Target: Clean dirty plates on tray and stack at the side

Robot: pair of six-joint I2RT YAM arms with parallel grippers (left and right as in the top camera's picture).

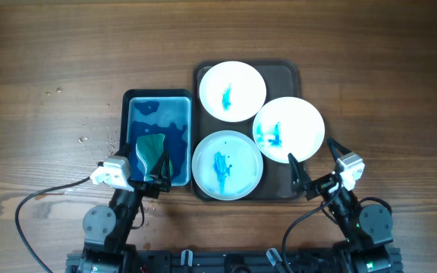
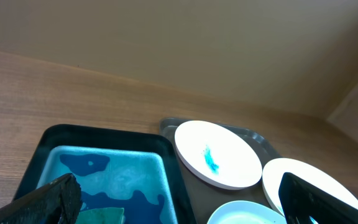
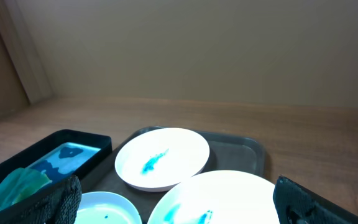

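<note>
Three white plates with blue smears lie on the dark tray (image 1: 284,73): a far plate (image 1: 232,91), a right plate (image 1: 288,129) that overhangs the tray's right rim, and a near plate (image 1: 227,164). My left gripper (image 1: 153,168) is open over the near end of the blue-water basin, above a green sponge (image 1: 149,146). My right gripper (image 1: 314,161) is open at the near edge of the right plate and holds nothing. In the right wrist view the right plate (image 3: 222,199) lies between my fingers (image 3: 185,210). The left wrist view shows the far plate (image 2: 216,152).
A black-rimmed basin (image 1: 127,100) of blue water stands left of the tray, touching it. Water droplets (image 1: 83,139) speckle the wood left of the basin. Bare wooden table lies to the right of the tray and beyond it.
</note>
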